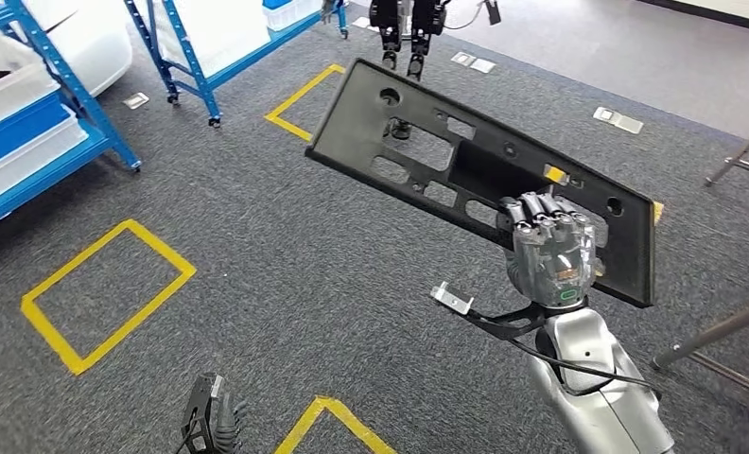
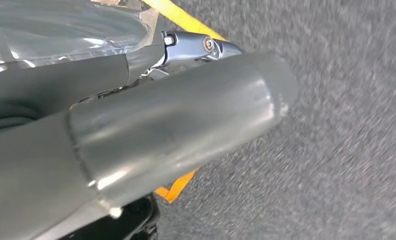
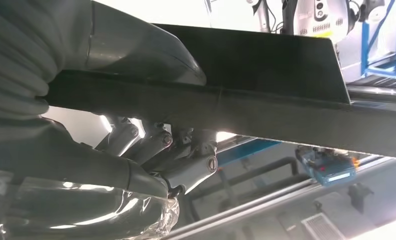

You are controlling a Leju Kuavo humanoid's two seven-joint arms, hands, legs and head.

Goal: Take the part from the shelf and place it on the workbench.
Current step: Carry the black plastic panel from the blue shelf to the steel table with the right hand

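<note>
The right hand (image 1: 548, 248) was up in front of the robot, its fingers (image 1: 537, 213) wrapped over the lower long edge of the flat black plastic panel with cut-out slots and round holes (image 1: 427, 142), clamped tight on it. In the right wrist view the thick grey thumb (image 3: 141, 50) pressed one face of the panel (image 3: 266, 65) while the darker fingers (image 3: 186, 165) curled against the other. The panel hung in the air, tilted, its far end higher and reaching away to the left, over the dark grey carpet floor (image 1: 286, 255). Low down, the left hand (image 1: 212, 416) hung beside the body near a yellow tape line (image 1: 338, 416); whether it was open or closed could not be told. Further out, yellow tape rectangles (image 1: 106, 293) marked the floor, and a blue metal shelf on castors (image 1: 40, 113) stood at the left.
</note>
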